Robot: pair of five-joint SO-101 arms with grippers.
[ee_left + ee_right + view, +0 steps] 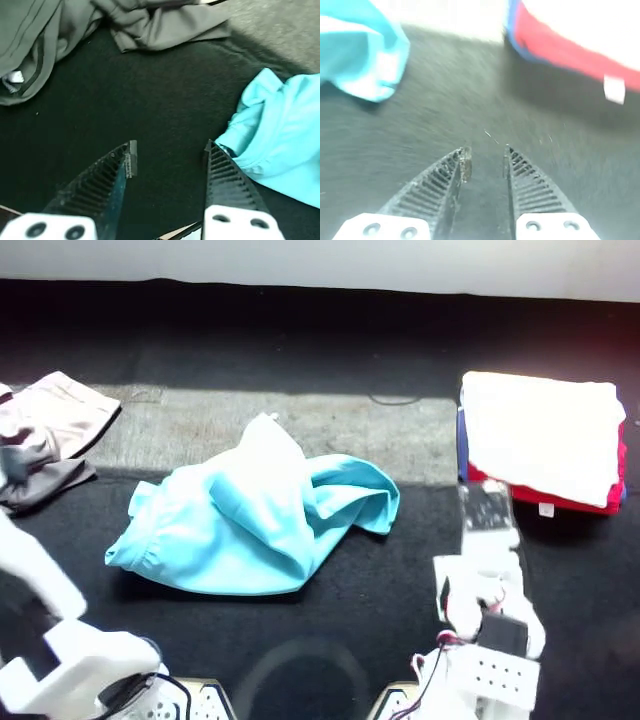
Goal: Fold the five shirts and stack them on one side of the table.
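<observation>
Two end effectors sit at the near side of the table (pixel 400 570), both with fingers apart. The left end effector (pixel 170 148) hangs over bare black cloth, with the edge of the cyan shirt (pixel 280 130) just beside one finger. The right end effector (pixel 485 152) is also over bare cloth, between the cyan shirt and the stack (pixel 560 45). Mid-table, the cyan shirt lies crumpled and unfolded. Farther back on the right, the stack is folded: white on top, red under it, a blue edge at the side. It looks like three layers, but that's hard to confirm. Far left, a grey-and-pale shirt (pixel 45 445) lies in a loose heap.
</observation>
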